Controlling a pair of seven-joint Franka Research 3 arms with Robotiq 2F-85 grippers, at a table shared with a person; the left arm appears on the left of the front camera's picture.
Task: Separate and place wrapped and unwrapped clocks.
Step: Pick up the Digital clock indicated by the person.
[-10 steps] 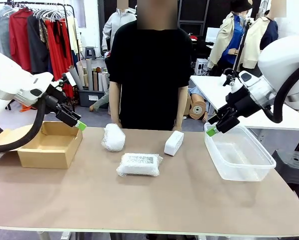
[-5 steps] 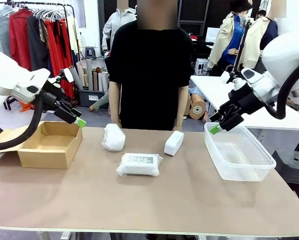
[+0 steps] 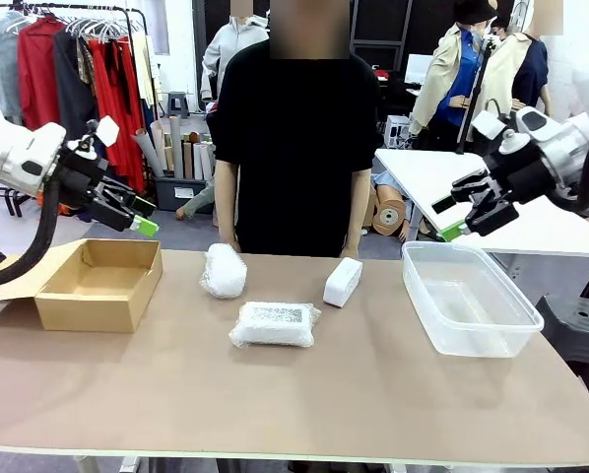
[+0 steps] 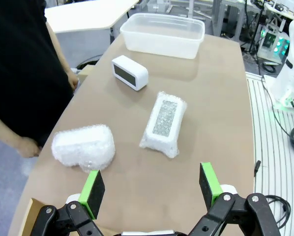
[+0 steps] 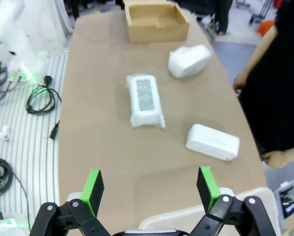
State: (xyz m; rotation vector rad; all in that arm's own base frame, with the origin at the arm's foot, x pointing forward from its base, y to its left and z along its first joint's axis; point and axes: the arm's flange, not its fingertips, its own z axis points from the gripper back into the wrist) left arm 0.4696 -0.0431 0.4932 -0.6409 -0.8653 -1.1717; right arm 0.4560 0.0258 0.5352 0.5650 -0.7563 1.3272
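Three clocks lie mid-table in front of the person. A rounded wrapped clock (image 3: 223, 270) (image 4: 83, 146) (image 5: 189, 60) sits at the far left of the group. A flat wrapped clock with a speckled label (image 3: 274, 323) (image 4: 164, 123) (image 5: 145, 100) lies nearer me. The bare white unwrapped clock (image 3: 343, 281) (image 4: 130, 72) (image 5: 213, 141) stands to the right. My left gripper (image 3: 137, 217) (image 4: 149, 186) hangs open above the cardboard box. My right gripper (image 3: 448, 219) (image 5: 150, 184) hangs open above the clear bin's far corner. Both hold nothing.
An open cardboard box (image 3: 99, 284) (image 5: 155, 21) stands at the table's left. A clear plastic bin (image 3: 466, 298) (image 4: 163, 34) stands at the right. The person stands at the far edge, hands down by the table. Bare table lies in front.
Both arms have lifted and drawn outward: the left gripper up and left over the box, the right gripper up and right away from the bin. The clocks have not moved.
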